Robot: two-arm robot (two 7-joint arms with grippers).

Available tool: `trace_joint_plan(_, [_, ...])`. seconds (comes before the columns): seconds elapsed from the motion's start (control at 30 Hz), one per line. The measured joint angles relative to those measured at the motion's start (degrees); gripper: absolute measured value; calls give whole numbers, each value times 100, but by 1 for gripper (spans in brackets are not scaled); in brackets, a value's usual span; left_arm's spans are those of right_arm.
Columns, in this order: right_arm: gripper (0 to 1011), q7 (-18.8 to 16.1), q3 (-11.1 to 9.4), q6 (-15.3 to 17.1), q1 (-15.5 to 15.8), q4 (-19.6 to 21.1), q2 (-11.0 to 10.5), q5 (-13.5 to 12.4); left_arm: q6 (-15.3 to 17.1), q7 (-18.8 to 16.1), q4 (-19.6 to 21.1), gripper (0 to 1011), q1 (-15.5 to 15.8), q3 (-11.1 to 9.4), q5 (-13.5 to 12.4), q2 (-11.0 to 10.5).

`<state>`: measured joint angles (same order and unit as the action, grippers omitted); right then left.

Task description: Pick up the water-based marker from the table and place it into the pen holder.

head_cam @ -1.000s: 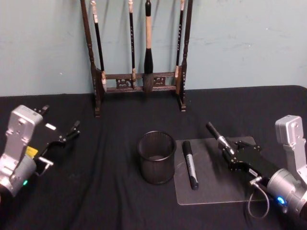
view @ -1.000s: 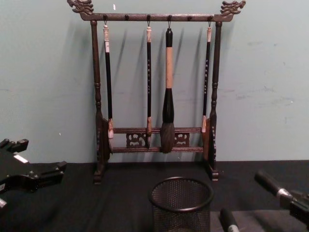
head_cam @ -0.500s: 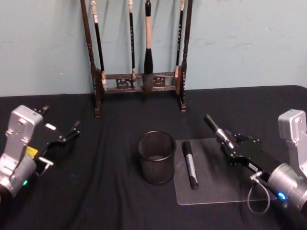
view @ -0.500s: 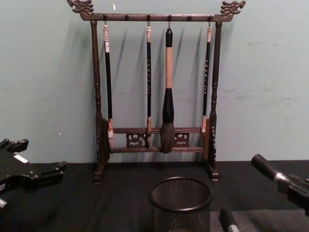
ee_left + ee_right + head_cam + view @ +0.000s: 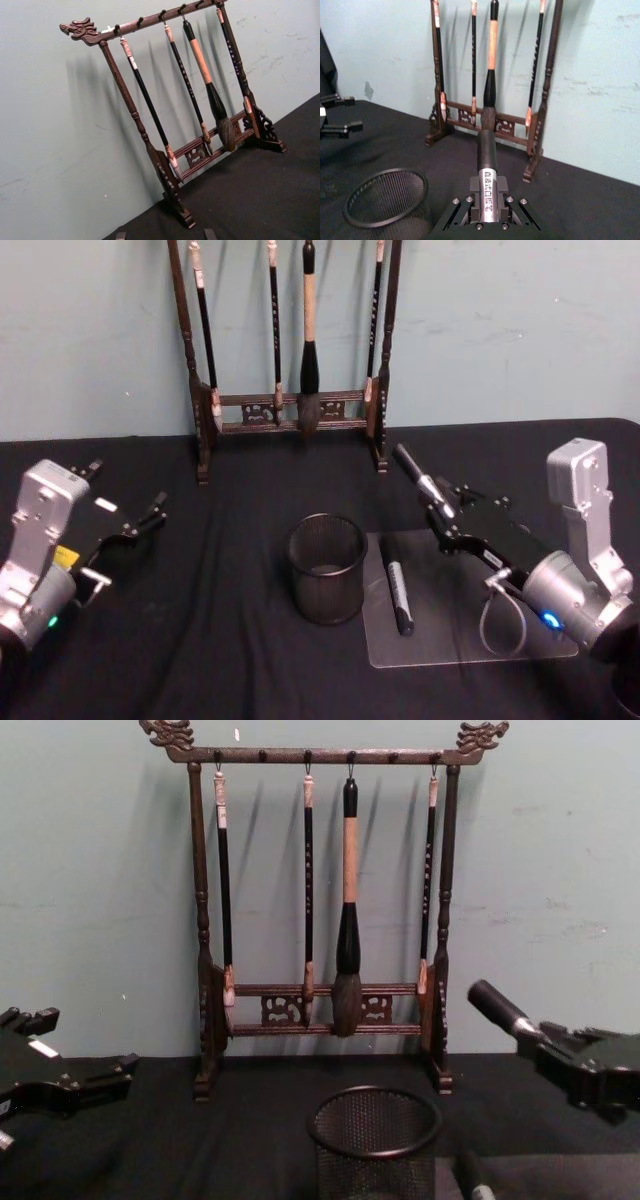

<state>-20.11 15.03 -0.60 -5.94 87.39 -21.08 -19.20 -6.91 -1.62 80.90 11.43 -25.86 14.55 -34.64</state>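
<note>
Currently, on the head view, I have the right gripper (image 5: 447, 523) over the far edge of the clear sheet (image 5: 450, 630), its fingers clamped on the marker (image 5: 415, 478). The marker slants up toward the brush rack (image 5: 290, 400), off to the right of the pen holder (image 5: 325, 590). A second marker (image 5: 398, 590) lies flat on the sheet just beside the holder. My left gripper (image 5: 122, 490) sits well apart at the left, fingers spread and empty. From the left wrist I see its fingertips (image 5: 209, 234) apart, facing the rack (image 5: 170, 170). The right wrist shows the marker (image 5: 486, 150) gripped at its pale labelled section, black end forward, with the holder (image 5: 395, 215) close by. On the chest view the marker (image 5: 495, 1005) hangs in the air right of the holder (image 5: 375, 1170), above its rim.
</note>
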Motion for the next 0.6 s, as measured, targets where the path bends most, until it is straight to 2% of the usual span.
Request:
trace_joint_plan(0.3, [197,-1,119,-180,-203,-184,185,90,0,0,0,1009,0,0,0,0])
trace_joint_plan(0.6, [197,-109,221,-509,-423,-521,400,110,0,0,0,1009,0,0,0,0])
